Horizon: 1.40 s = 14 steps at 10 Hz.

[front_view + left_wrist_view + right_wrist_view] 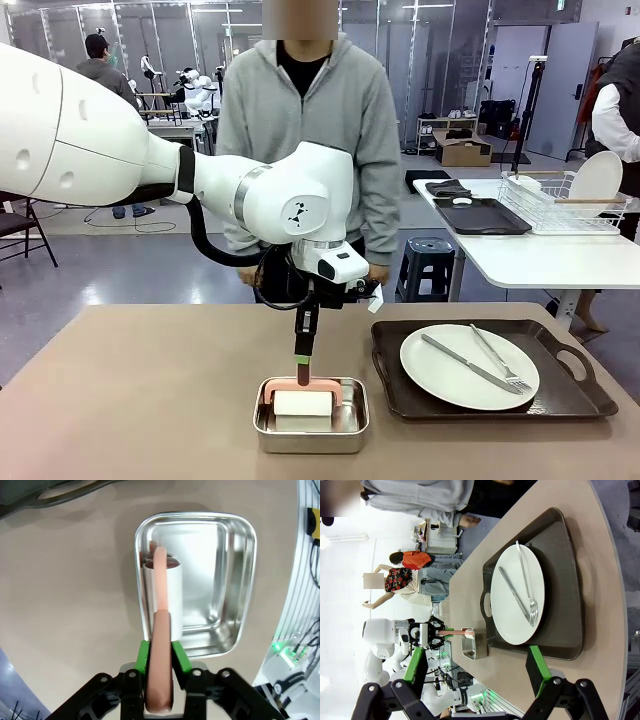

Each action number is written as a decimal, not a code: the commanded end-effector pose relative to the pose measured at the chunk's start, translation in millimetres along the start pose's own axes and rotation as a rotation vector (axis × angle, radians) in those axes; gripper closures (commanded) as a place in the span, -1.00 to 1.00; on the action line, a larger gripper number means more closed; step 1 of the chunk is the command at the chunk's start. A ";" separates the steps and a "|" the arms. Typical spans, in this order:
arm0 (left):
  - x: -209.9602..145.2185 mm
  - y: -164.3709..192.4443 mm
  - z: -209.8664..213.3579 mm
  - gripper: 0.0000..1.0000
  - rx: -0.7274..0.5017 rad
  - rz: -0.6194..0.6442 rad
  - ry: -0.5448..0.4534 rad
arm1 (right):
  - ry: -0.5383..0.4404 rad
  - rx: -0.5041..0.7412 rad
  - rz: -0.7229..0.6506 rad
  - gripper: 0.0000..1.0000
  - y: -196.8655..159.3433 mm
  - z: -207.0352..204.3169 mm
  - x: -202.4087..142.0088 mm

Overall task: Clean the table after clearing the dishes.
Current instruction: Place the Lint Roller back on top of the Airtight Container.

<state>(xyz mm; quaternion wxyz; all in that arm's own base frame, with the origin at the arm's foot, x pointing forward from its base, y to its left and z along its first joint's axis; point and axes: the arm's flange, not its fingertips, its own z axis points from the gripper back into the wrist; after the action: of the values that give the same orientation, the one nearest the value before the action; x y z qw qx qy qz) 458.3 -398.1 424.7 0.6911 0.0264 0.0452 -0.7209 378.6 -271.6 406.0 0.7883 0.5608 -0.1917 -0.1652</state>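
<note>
A white plate [455, 375] with a knife [465, 364] and a fork [500, 366] lies on a dark brown tray [585, 402] at the right of the tan table [130, 400]; the plate [512, 597] and tray [565, 565] also lie ahead of my right gripper [476, 655], which is open and holds nothing. A pink-handled white roller [303, 403] rests in a small steel pan [345, 432] at front centre. My left gripper [302, 350] points straight down over the pan [235, 580]. Its green pads [143, 657] sit against both sides of the roller's handle [160, 630].
A person in a grey hoodie [310, 110] stands at the far edge behind my left arm. A smaller white table [540, 255] at back right carries a wire rack [560, 205] and a dark tray [480, 215]. A stool [430, 262] stands beside it.
</note>
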 end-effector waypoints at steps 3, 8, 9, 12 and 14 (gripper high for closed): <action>-20.0 6.1 0.7 -1.00 0.106 -0.007 -0.064 | -0.002 0.004 0.004 -1.00 2.2 1.4 -1.2; -27.1 0.7 11.9 -1.00 0.084 -0.008 -0.097 | -0.002 0.004 0.004 -1.00 2.2 1.4 -1.2; -28.3 0.4 11.6 -1.00 0.083 -0.005 -0.101 | -0.002 0.004 0.004 -1.00 2.2 1.4 -1.2; -18.3 7.5 14.1 -1.00 0.084 0.022 -0.070 | -0.002 0.004 0.004 -1.00 2.2 1.4 -1.2; -18.3 7.5 14.1 -1.00 0.084 0.022 -0.070 | -0.002 0.004 0.004 -1.00 2.2 1.4 -1.2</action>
<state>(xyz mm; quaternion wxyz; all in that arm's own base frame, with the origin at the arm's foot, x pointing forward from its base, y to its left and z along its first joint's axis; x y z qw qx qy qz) 468.7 -382.2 439.4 0.6990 0.0293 -0.0109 -0.7145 378.6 -271.6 406.1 0.7883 0.5608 -0.1917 -0.1652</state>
